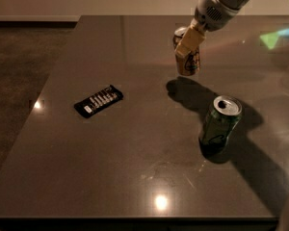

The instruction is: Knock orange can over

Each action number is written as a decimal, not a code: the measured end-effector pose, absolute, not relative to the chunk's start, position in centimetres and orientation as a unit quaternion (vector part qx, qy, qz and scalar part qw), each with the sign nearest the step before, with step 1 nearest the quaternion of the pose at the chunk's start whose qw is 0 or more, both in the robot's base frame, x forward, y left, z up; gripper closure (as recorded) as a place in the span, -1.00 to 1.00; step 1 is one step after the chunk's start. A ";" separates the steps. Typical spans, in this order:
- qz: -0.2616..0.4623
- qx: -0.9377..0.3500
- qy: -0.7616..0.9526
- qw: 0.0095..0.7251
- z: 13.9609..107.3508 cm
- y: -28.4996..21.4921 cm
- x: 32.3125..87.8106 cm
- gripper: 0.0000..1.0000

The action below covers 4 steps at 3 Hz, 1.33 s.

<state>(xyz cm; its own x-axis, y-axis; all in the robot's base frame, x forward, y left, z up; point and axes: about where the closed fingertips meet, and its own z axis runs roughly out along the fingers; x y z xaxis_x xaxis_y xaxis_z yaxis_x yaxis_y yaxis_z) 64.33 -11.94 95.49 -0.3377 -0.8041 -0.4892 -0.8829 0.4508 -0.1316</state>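
The claw (188, 45) is closed on the tilted orange can (191, 65), beyond the upright green can (220, 124) on the bench (135, 167).

No word or number can be read anywhere. The orange can (190, 64) carries a dark curly logo on its side, its letters not legible (the gripper (189, 41) sits against the can's upper part, toward the far side of the table (135, 177)). The black wrapper (98, 100) bears a row of white marks, the green can (219, 123) dark looping lines, neither readable
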 end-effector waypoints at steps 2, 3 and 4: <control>-0.011 -0.608 0.779 0.154 94.6 -10.6 62.1 1.00; -0.038 -0.645 0.755 0.109 93.2 -9.7 61.3 1.00; -0.051 -0.672 0.735 0.074 92.2 -8.9 60.9 0.63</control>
<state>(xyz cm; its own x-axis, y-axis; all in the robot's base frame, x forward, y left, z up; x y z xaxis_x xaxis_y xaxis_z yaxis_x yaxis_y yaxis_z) 60.88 -8.94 92.24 -0.0847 -0.9956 -0.0404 -0.9805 0.0905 -0.1744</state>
